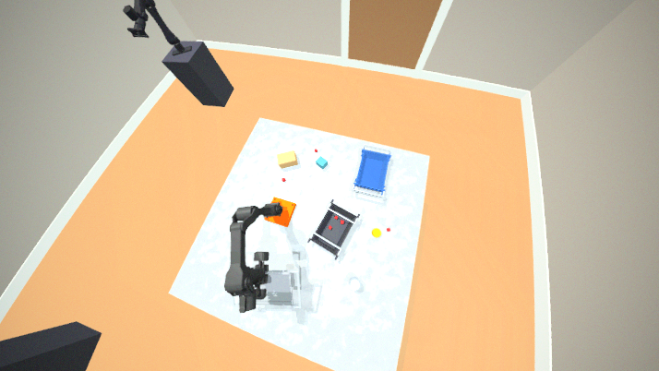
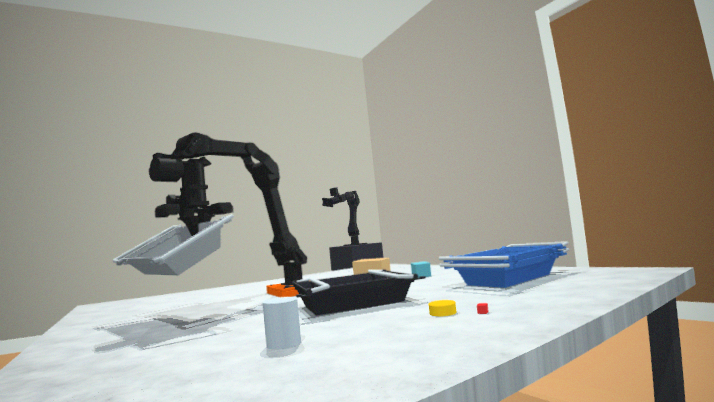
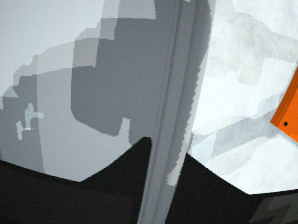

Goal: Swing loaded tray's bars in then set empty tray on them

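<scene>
Holding red blocks, the black tray sits to the right of the claw gripping the grey tray.
</scene>
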